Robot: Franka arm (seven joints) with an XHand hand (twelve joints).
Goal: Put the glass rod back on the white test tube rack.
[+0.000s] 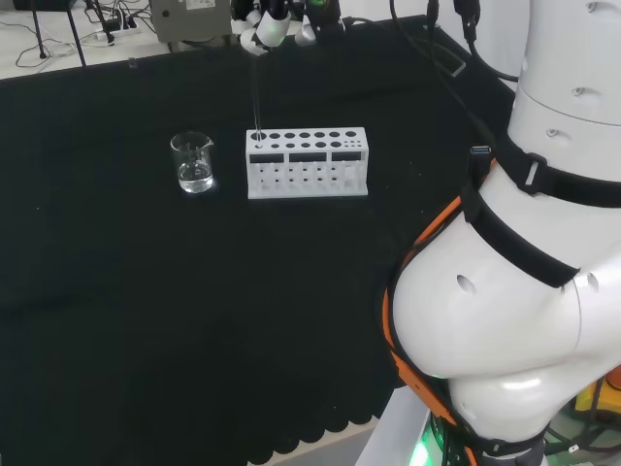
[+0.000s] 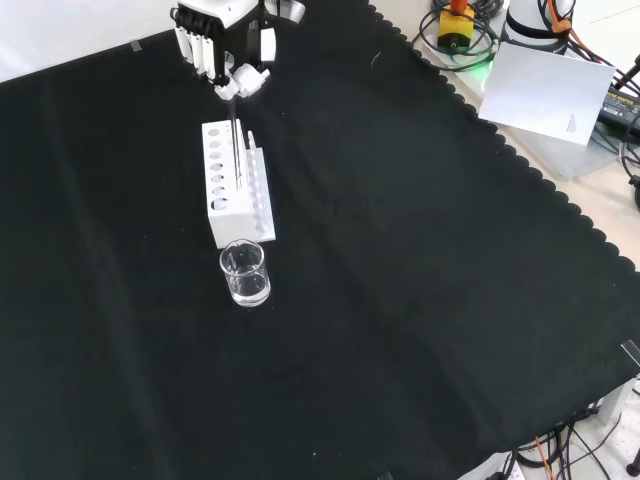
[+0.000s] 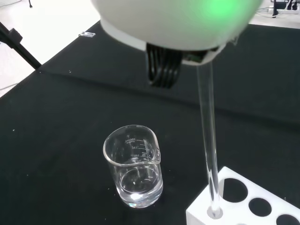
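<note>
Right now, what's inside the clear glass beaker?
A shallow pool of clear liquid sits at the bottom of the clear glass beaker. Nothing else inside; the thin glass rod stands in the white test tube rack.

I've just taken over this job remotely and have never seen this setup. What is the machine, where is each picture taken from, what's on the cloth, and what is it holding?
It is one white robot arm with a hand of fingers instead of a claw. One camera looks from behind the arm, whose big white links fill the right; one looks down from the front; one sits at the wrist. On the black cloth stand a white test tube rack and, close beside it, a small glass beaker with a little clear liquid. The hand is shut on a glass rod, held upright, its lower end in a corner hole of the rack, at the end nearest the beaker.
</note>
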